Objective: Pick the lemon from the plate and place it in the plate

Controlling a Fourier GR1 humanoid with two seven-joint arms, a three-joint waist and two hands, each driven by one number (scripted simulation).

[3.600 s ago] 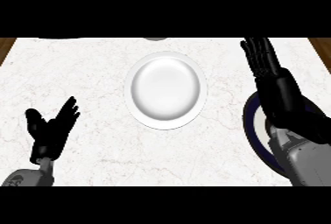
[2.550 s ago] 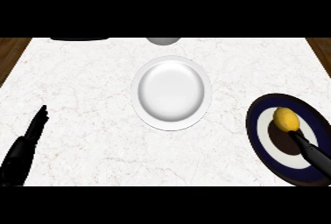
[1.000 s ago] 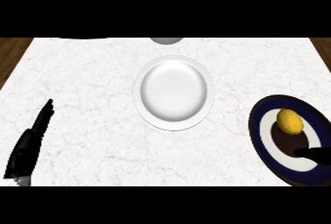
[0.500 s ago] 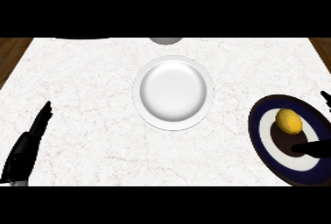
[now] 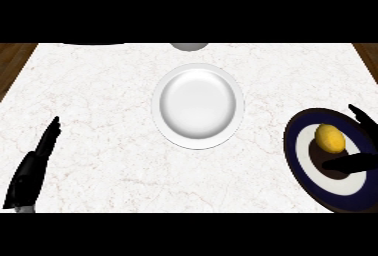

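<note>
Yellow lemon (image 5: 330,137) sits on the dark brown centre of the dark-rimmed plate (image 5: 295,160) at the counter's right edge, untouched and lying free. Step in hand, by judgement: the approach to the pick, grasp not yet made. Right hand (image 5: 353,162) shows only in part at the right border: one dark finger or thumb lies across the plate just below the lemon, another tip (image 5: 362,114) shows above and to the right of it, so the lemon lies between the two, apart from both. Fingers read as spread and released, holding nothing. Next move likely calls for closing in around the lemon from both sides, lifting clear of the rim, then carrying it left to the white plate (image 5: 198,137), which stands well apart near the middle of the marble counter (image 5: 96,100). A round fruit may roll if nudged on one side first. Left hand (image 5: 33,167) rests at the lower left, seen edge-on with fingers straight, holding nothing. A grey rounded object (image 5: 190,46) is cut off at the far edge; cannot identify it.
</note>
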